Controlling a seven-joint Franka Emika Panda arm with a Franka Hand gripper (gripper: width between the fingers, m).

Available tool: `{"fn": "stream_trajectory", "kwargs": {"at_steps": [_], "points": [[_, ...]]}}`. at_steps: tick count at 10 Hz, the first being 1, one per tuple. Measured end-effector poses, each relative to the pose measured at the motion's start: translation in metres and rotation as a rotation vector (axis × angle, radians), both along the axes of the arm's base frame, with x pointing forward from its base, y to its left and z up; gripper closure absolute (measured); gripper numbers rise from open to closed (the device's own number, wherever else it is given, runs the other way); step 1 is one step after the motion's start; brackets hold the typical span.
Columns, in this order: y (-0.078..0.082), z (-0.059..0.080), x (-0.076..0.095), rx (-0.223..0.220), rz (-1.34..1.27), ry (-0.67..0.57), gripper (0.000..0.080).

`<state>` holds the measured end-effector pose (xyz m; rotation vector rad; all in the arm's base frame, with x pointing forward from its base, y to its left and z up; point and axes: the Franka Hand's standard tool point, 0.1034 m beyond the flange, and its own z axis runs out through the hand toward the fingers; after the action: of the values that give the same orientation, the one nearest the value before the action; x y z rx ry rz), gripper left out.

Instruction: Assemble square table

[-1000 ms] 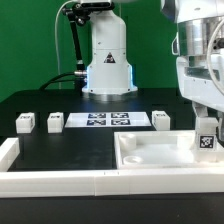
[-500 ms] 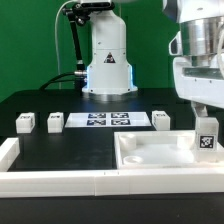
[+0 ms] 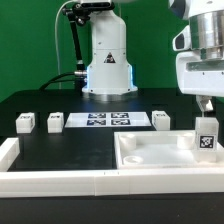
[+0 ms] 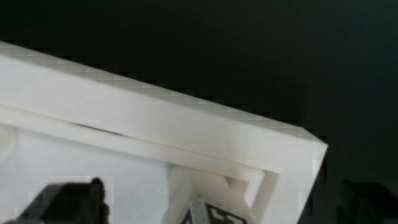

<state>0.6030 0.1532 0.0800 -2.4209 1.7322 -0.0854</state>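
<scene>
The square table's white panel (image 3: 150, 155) lies rim-up at the exterior view's right front. One tagged white leg (image 3: 206, 136) stands upright in its near right corner. My gripper (image 3: 206, 105) hangs just above that leg, open and holding nothing. In the wrist view the panel's rimmed corner (image 4: 178, 120) fills the frame, and the leg's top (image 4: 222, 208) shows between my dark fingertips (image 4: 63, 200). Three more legs (image 3: 26, 122), (image 3: 55, 122), (image 3: 161, 119) lie loose on the black table.
The marker board (image 3: 107, 120) lies flat between the loose legs. A long white L-shaped rail (image 3: 60, 180) runs along the front edge and up the exterior view's left side. The robot's white base (image 3: 107, 60) stands at the back centre.
My gripper has shifted sideways and slightly up over the upright leg, jaws still wide. The leg stays standing in the panel's corner.
</scene>
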Motion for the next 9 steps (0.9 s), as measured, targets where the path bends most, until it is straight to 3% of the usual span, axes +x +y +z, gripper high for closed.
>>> {"fn": "stream_trajectory", "kwargs": {"at_steps": [3, 6, 9], "points": [[-0.005, 0.001, -0.001, -0.026, 0.155, -0.033, 0.0151], [-0.025, 0.013, 0.004, -0.057, 0.373, -0.083, 0.0151], [-0.023, 0.01, 0.003, -0.054, 0.359, -0.078, 0.0151]]}}
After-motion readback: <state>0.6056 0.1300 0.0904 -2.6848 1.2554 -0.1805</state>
